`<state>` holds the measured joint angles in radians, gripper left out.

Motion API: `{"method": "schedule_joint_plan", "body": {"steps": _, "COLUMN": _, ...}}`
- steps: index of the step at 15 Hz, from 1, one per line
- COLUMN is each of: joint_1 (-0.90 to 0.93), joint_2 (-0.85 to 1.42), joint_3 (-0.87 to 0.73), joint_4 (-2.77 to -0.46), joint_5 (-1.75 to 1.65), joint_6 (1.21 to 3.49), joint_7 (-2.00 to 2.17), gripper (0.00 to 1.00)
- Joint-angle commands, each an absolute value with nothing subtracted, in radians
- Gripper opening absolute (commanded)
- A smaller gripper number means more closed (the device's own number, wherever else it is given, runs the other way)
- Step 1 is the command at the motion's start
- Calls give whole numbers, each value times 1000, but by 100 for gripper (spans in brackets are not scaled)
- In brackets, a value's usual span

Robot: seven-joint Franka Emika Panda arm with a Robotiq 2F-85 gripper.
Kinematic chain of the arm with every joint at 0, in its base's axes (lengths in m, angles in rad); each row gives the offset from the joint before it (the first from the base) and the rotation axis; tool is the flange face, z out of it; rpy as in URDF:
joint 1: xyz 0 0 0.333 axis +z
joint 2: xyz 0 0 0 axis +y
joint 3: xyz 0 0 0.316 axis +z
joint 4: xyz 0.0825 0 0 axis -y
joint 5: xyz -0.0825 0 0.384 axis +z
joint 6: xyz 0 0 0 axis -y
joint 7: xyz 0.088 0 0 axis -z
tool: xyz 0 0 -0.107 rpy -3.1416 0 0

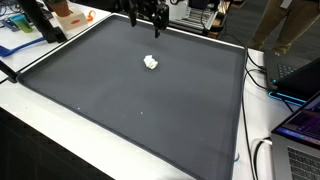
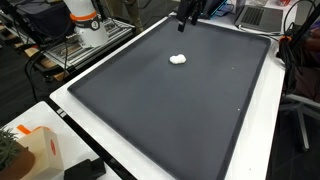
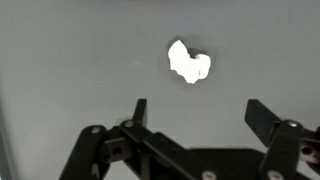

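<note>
A small white crumpled lump (image 1: 151, 62) lies on the dark grey mat (image 1: 120, 100) toward its far side; it also shows as the white lump (image 2: 178, 58) in an exterior view. My gripper (image 1: 152, 24) hangs above the mat's far edge, beyond the lump and not touching it, seen again as the gripper (image 2: 189, 17). In the wrist view the gripper (image 3: 198, 112) stands open, its two black fingers wide apart with nothing between them. The white lump (image 3: 190, 62) lies on the mat ahead of the fingertips.
A white table border (image 2: 90, 125) frames the mat. Laptops and cables (image 1: 298, 110) sit along one side. The robot base (image 2: 85, 22) and clutter stand at another corner, with an orange-and-white box (image 2: 35, 150) near the front.
</note>
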<state>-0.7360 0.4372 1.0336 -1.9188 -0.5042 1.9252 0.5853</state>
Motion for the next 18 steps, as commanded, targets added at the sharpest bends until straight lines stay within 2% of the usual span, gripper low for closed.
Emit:
{"method": "schedule_joint_plan", "body": {"steps": 1, "joint_1": -558, "joint_2": 640, "joint_3": 904, "joint_4": -1668, "joint_5": -552, "joint_6": 1816, "joint_7": 703, "gripper": 100}}
{"method": "schedule_joint_plan", "body": {"steps": 2, "joint_1": -448, "joint_2": 597, "joint_3": 754, "joint_4": -1629, "joint_5": -446, "joint_6": 1844, "joint_7": 670, "gripper": 100}}
{"method": "schedule_joint_plan", "body": {"steps": 3, "joint_1": -430, "joint_2": 468, "joint_3": 698, "joint_4": -1753, "joint_5": -370, "joint_6": 1931, "joint_7": 582, "gripper": 100}}
{"method": "schedule_joint_plan", "body": {"steps": 5, "joint_1": -338, "joint_2": 512, "joint_3": 589, "joint_4": -1673, "joint_5": -342, "joint_6": 1925, "joint_7": 586, "gripper": 100}}
{"method": "schedule_joint_plan", "body": {"steps": 18, "joint_1": -284, "joint_2": 541, "joint_3": 533, "joint_4": -1607, "joint_5": -303, "joint_6": 1893, "joint_7": 570, "gripper": 100}}
